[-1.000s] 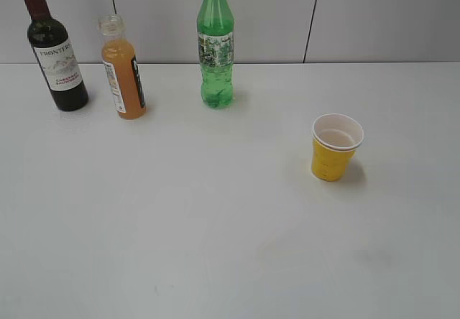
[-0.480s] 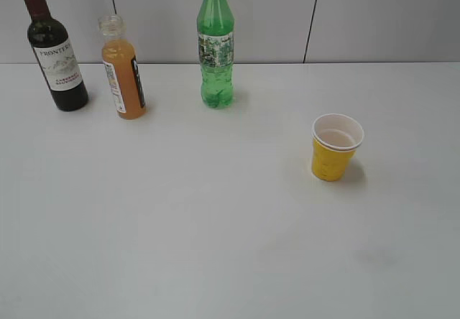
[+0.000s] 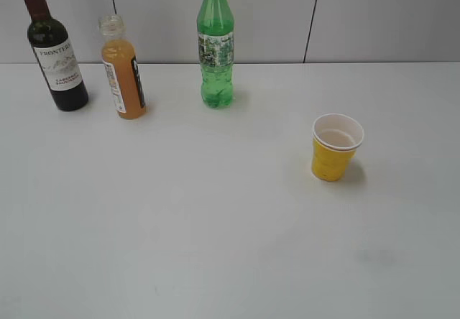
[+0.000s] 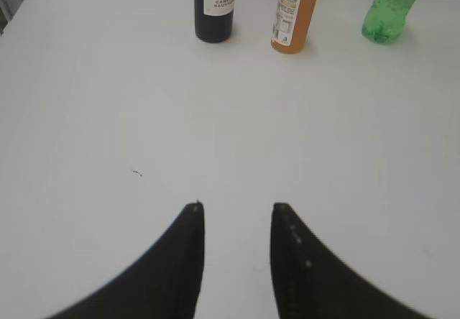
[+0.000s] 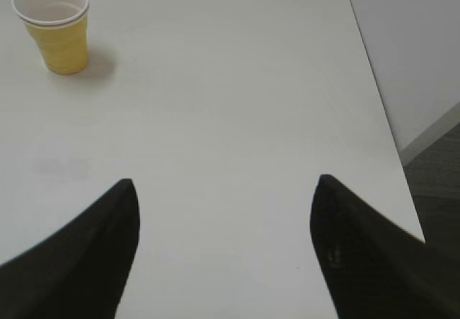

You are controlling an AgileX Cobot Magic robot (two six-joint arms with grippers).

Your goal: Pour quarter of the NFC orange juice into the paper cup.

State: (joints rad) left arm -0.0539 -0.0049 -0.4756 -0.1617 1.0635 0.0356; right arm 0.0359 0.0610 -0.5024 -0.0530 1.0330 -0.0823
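Observation:
The NFC orange juice (image 3: 123, 71) is a small clear bottle of orange liquid with no cap, upright at the back left of the white table; it also shows in the left wrist view (image 4: 295, 14). The paper cup (image 3: 335, 147), yellow with a white inside, stands upright at the right; it also shows in the right wrist view (image 5: 54, 24). My left gripper (image 4: 237, 205) is open and empty, well short of the bottles. My right gripper (image 5: 224, 182) is wide open and empty, far from the cup. Neither gripper shows in the exterior view.
A dark wine bottle (image 3: 54, 49) stands left of the juice and a tall green plastic bottle (image 3: 215, 42) right of it, along the back wall. The table's right edge (image 5: 381, 111) shows in the right wrist view, with floor beyond.

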